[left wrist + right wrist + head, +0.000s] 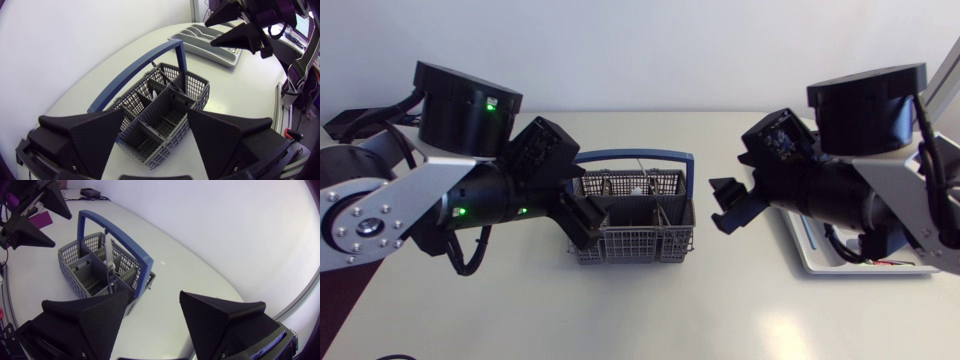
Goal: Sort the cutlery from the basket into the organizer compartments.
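Left hand is released, fingers spread, just beside the 9 o'clock end wall of the basket. Right hand is likewise released and holds nothing; a strip of tabletop separates it from the basket's 3 o'clock end. The basket stands mid-tabletop with its long axis and blue handle running 9 to 3 o'clock. One pale utensil stands upright in a compartment. The organizer lies at 3 o'clock near the tabletop edge, partly under the right arm.
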Controlling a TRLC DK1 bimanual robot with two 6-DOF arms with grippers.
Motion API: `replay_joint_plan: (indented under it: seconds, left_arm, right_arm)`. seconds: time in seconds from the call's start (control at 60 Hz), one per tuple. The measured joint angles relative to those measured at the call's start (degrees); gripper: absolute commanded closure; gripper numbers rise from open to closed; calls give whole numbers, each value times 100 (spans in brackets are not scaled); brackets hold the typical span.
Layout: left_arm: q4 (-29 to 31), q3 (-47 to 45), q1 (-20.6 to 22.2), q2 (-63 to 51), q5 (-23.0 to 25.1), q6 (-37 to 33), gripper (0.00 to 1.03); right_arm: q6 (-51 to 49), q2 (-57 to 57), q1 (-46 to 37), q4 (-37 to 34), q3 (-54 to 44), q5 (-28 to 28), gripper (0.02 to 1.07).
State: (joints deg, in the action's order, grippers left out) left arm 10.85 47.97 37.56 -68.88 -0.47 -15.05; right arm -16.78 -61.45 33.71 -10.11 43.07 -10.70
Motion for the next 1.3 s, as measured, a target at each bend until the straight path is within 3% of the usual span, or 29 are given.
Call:
replay_joint_plan:
  seconds: [0.317, 0.533, 0.867, 0.983, 1.167, 1.3]
  left_arm:
    - [-46, -15, -33, 4, 39, 0, 16]
    - [-177, -77, -136, 4, 184, -2, 16]
    - [-343, -146, -431, -11, 496, -22, 16]
    - [-452, -190, -479, -17, 538, -24, 16]
    - [-481, -219, -479, -17, 581, -22, 16]
    - [-483, -230, -479, -17, 581, -22, 16]
  right_arm:
    - [140, -831, 1014, 743, -195, -420, 33]
    - [140, -1497, 1158, 1709, -227, -629, 33]
    - [142, -2428, 1274, 2538, -227, -1161, 34]
    - [151, -2612, 1274, 2704, -208, -1344, 43]
    - [164, -2865, 1285, 2809, -20, -1606, 48]
    - [164, -3008, 1285, 2861, 74, -1744, 63]
